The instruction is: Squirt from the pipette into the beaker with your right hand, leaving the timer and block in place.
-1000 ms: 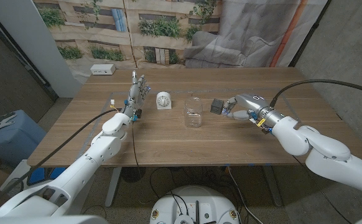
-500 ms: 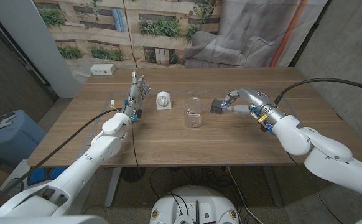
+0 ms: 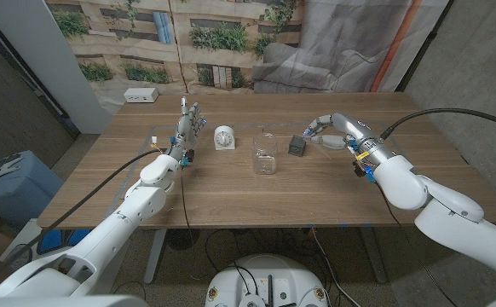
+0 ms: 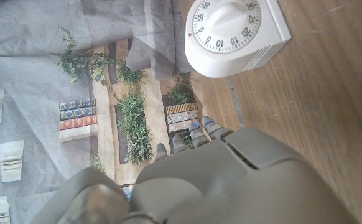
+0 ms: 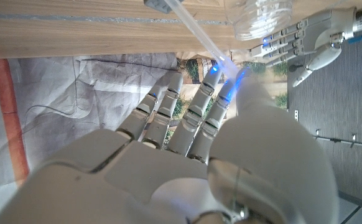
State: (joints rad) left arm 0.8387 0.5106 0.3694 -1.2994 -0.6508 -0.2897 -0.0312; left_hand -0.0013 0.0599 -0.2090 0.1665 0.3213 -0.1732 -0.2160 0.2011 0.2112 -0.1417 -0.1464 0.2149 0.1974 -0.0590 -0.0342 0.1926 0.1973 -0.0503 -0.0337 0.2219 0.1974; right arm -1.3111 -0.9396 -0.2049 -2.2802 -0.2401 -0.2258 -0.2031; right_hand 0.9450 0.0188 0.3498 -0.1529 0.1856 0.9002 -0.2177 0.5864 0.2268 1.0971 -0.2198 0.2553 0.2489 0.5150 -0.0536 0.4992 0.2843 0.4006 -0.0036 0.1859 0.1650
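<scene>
A clear glass beaker (image 3: 265, 153) stands mid-table, also seen in the right wrist view as the beaker (image 5: 259, 12). A small dark block (image 3: 297, 146) sits just to its right and a white dial timer (image 3: 223, 136) to its left. My right hand (image 3: 340, 134) hovers above the table right of the block. It pinches a clear pipette (image 5: 193, 31) between thumb and fingertips, the stem pointing toward the table. My left hand (image 3: 188, 128) is held level left of the timer (image 4: 234, 34), fingers apart and holding nothing.
A white box (image 3: 141, 95) lies at the table's far left corner. Bare wood (image 3: 256, 200) stretches from the beaker to the near edge. A printed backdrop and grey cloth hang behind the table.
My right hand has lifted off the table beside the block, with the pipette in its fingers, and drawn slightly right and back. The left hand, timer, beaker and block stay put.
</scene>
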